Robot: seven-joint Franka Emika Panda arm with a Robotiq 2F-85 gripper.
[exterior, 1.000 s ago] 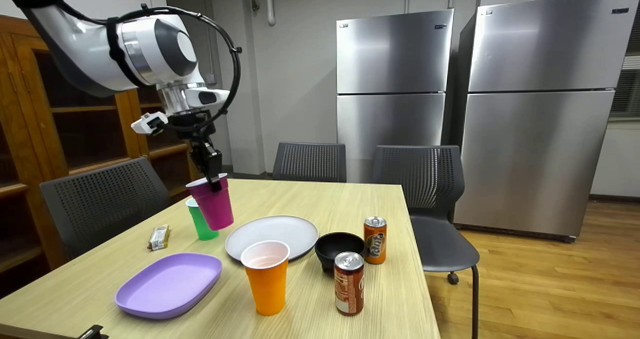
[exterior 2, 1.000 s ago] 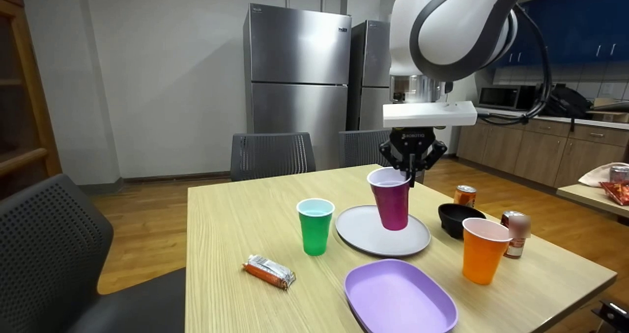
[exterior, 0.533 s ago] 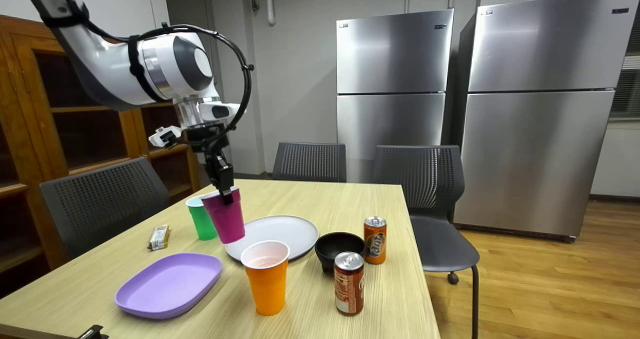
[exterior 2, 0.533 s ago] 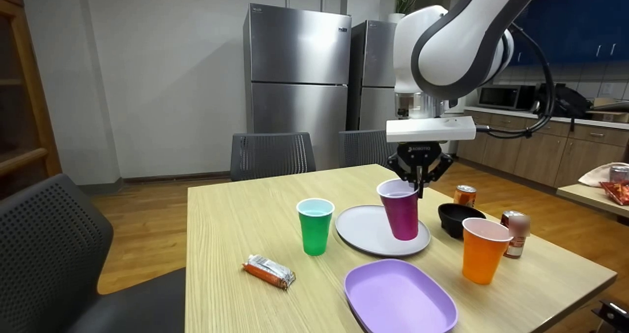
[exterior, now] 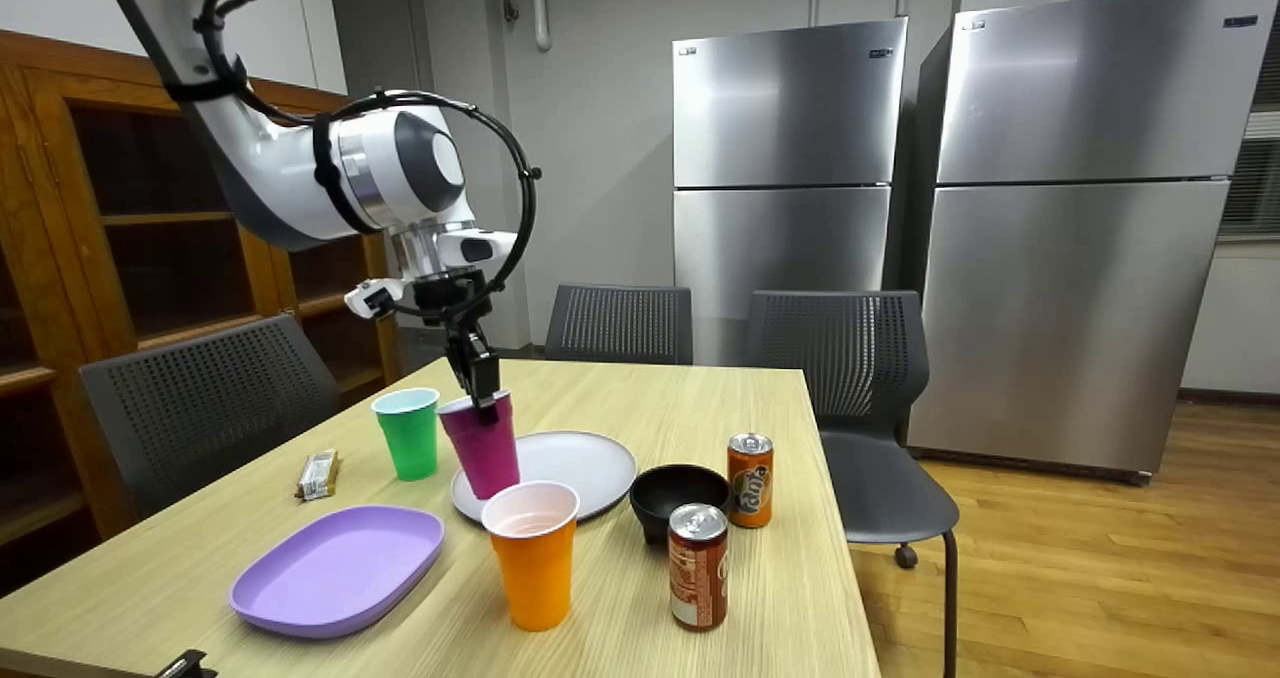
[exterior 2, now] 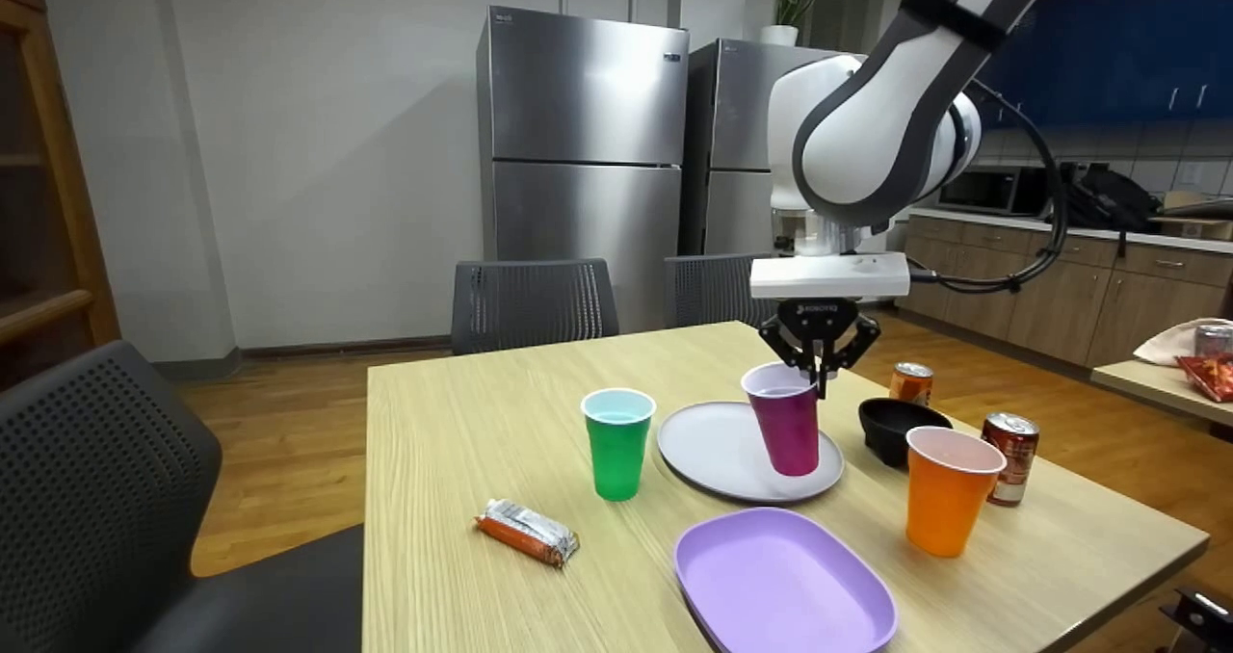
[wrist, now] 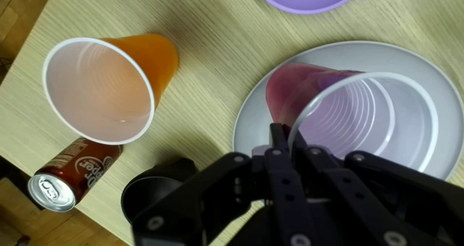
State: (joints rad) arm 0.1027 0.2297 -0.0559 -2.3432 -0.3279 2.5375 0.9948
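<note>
Pale grey walls (exterior: 600, 158) back your room, with two tall stainless-steel refrigerators (exterior: 1075, 298) in front of them and a brown wooden cabinet (exterior: 75, 218) with dark panes off to the side. Your work surface is a pale wood-grained table (exterior: 690, 398), with dark grey chairs (exterior: 620, 326) with perforated backs standing along its edges. Over the tabletop reaches your white-and-grey robot arm (exterior: 375, 173), ending in a black two-fingered gripper (wrist: 288, 134). Below it you have a round light-grey plate (exterior 2: 708, 446), and near that a lavender plate (exterior 2: 785, 586) with rounded corners. Your gripper's fingers pinch the wall of a magenta plastic cup (exterior 2: 785, 427) at its white rim, the rim running between them. You hold that cup tilted over the grey plate, as both exterior views show; whether its base touches the plate, I cannot tell. An orange plastic cup (exterior 2: 949, 494) and a green plastic cup (exterior 2: 618, 451), both pale inside, stand upright near the grey plate. You also have a black bowl (exterior 2: 886, 438) just beside the plate, an orange Fanta can (exterior: 750, 483) next to the bowl, and a dark red Dr Pepper can (wrist: 78, 162) near the orange cup. Smallest is a wrapped bar (exterior 2: 527, 535) in silver and orange, lying near the green cup.
</note>
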